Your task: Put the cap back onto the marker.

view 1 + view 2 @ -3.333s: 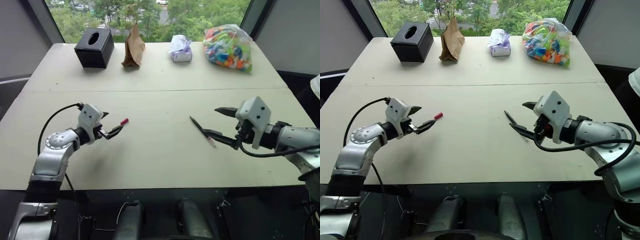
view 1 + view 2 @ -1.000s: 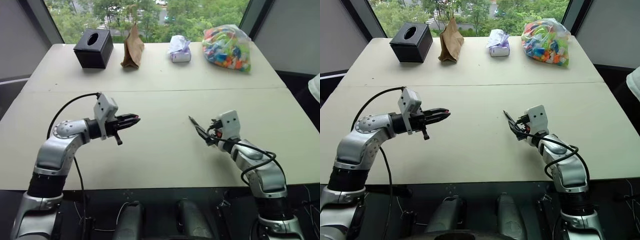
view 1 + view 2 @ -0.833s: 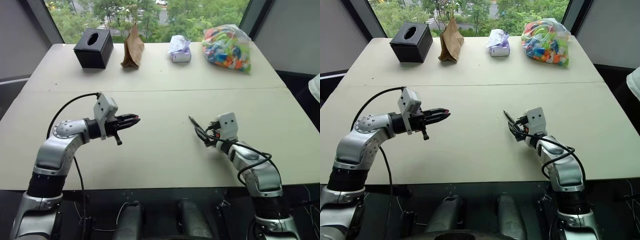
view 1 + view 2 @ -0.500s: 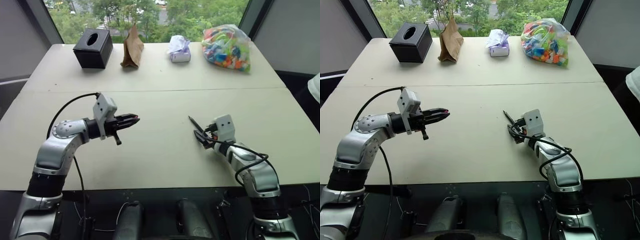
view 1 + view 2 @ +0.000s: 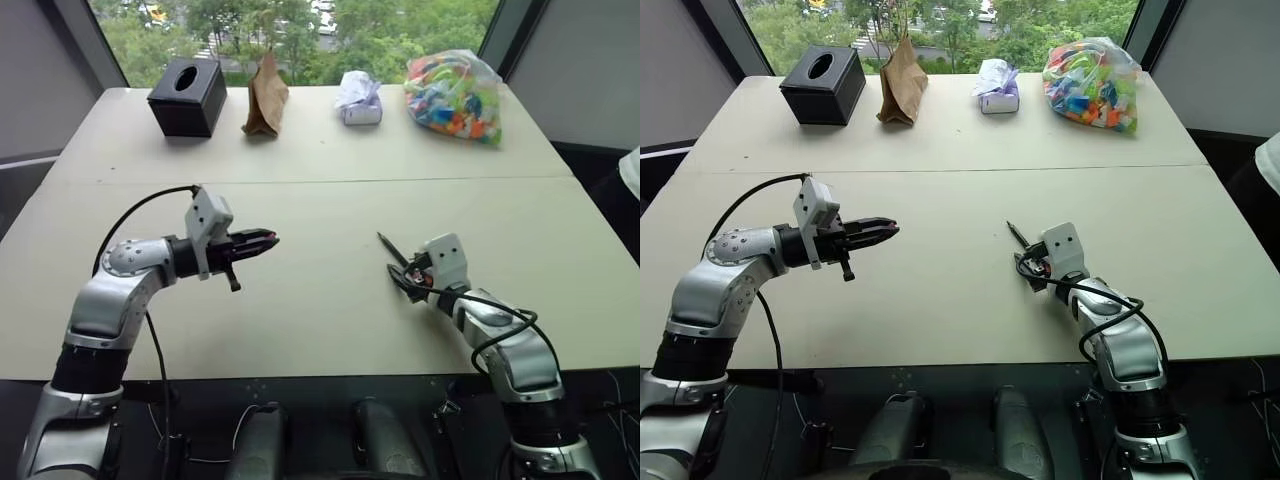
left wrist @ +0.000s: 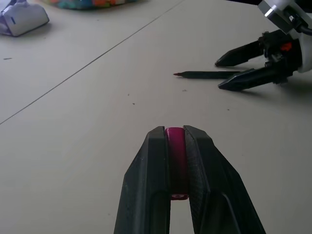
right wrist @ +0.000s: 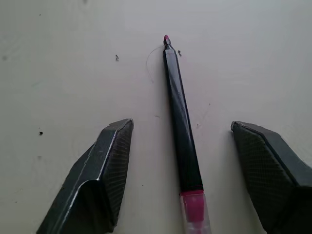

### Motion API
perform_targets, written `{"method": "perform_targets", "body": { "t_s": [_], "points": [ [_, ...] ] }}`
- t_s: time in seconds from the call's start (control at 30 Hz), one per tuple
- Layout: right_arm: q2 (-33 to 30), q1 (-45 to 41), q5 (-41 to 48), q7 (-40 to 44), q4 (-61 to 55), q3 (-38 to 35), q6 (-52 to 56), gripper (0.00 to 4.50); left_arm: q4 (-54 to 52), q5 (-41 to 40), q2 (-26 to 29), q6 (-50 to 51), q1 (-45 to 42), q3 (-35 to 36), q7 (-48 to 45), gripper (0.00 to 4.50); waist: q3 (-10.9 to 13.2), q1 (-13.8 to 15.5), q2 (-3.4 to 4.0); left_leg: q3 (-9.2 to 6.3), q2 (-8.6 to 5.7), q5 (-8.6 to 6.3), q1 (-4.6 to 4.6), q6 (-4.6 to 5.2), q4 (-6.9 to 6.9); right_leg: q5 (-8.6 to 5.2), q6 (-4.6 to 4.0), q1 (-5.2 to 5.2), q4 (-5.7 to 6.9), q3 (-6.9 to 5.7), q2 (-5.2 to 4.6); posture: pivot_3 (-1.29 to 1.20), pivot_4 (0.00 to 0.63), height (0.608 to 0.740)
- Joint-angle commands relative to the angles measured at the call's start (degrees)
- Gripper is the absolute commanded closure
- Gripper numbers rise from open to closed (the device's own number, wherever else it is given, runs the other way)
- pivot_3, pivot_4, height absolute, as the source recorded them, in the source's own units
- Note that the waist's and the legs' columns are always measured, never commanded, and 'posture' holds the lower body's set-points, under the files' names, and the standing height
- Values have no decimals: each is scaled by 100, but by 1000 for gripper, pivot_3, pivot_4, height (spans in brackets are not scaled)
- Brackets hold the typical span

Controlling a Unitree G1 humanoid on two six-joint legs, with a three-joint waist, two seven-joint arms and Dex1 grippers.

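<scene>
The cap [image 6: 176, 161] is clamped between the two fingers of the left pincer [image 5: 262, 240], with its red-pink end face visible at the rear of the grip. The left arm is bent at the elbow and holds this pincer above the desk [image 5: 320, 140], pointing roughly level toward the right pincer [image 7: 187, 156].

The marker [image 7: 181, 122] lies flat on the desk between the spread fingers of the right pincer, touching neither finger. Its small reddish tip points away from the pincer; its pink rear section sits nearest the pincer base. The right forearm reaches low over the desk, and the pincer tilts down with its fingers apart on either side of the marker.

Beyond both pincers stand a black tissue box [image 5: 188, 95], a brown paper bag [image 5: 266, 95] and a bag of coloured pieces [image 5: 455, 95].
</scene>
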Motion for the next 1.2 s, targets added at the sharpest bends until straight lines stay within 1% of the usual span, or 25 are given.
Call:
{"method": "perform_targets", "body": {
  "t_s": [0.03, 0.1, 0.13, 0.33, 0.47, 0.67, 0.77, 1.0, 1.2],
  "points": [
    [-28, 88, -68, 12, -13, 36, 135, 2940, -88, 6, 93, -143, -120, 37, -63, 4500, 0, 0, 0, 0, 0, 0, 1, 0, 0, 0, 0, 1, 0, 0, 0, 0, 150, 740],
    [-33, 87, -70, 27, -13, 42, 134, 4029, -98, 15, 100, -158, -109, 23, -88, 4500, 0, 8, -1, 0, 0, 0, 1, 0, 2, -1, -1, 2, 0, 0, -1, 0, 150, 740],
    [-34, 81, -71, 33, -9, 43, 135, 4480, -94, 21, 103, -172, -110, 16, -104, 4500, -1, 9, -2, 0, 0, 0, 1, 0, 2, -3, -5, 3, 0, 0, -1, 0, 150, 740],
    [-127, 37, -130, 124, 10, 98, 64, 4480, 28, 109, 107, -591, -90, -67, -357, 4500, -1, 10, -1, 0, -1, 0, 1, 0, 2, -8, -15, 3, 0, 0, -1, 0, 150, 740],
    [-507, -126, -161, 510, -80, 108, -191, 4480, 165, 220, 71, -1092, -73, -185, -641, 4500, 0, 17, -1, 3, -2, 0, 1, 0, 2, -11, -19, 4, -1, 0, -3, 0, 150, 740],
    [-1899, -562, -463, 1906, -373, 437, -1251, 4480, 683, 609, 152, -2220, -156, -511, -1282, 4500, 3, -17, 4, 17, -3, 0, -2, 0, 1, -10, -18, -1, -5, 0, -2, 0, 150, 740],
    [-2365, -963, -500, 2481, -380, 554, -1512, 4480, 984, 733, 120, -2633, -280, -647, -1536, 4500, 4, -18, 4, 18, 1, 0, -1, 0, 0, -10, -18, -3, -5, 0, 6, 0, 150, 740],
    [-2499, -1708, -543, 3159, -309, 807, -1575, 4480, 1369, 846, -50, -3062, -561, -791, -1727, 4500, 4, -2, 3, 16, 3, 0, -5, 0, 0, 0, 0, -4, -5, 0, 6, 0, 150, 740],
    [-2537, -1955, -695, 3597, -316, 1074, -1702, 4480, 1481, 906, -141, -3222, -677, -817, -1710, 4500, 4, 8, 3, 13, 2, 0, -7, 0, 1, 0, 0, -5, -5, -1, 3, 0, 150, 740]
  ]
}}
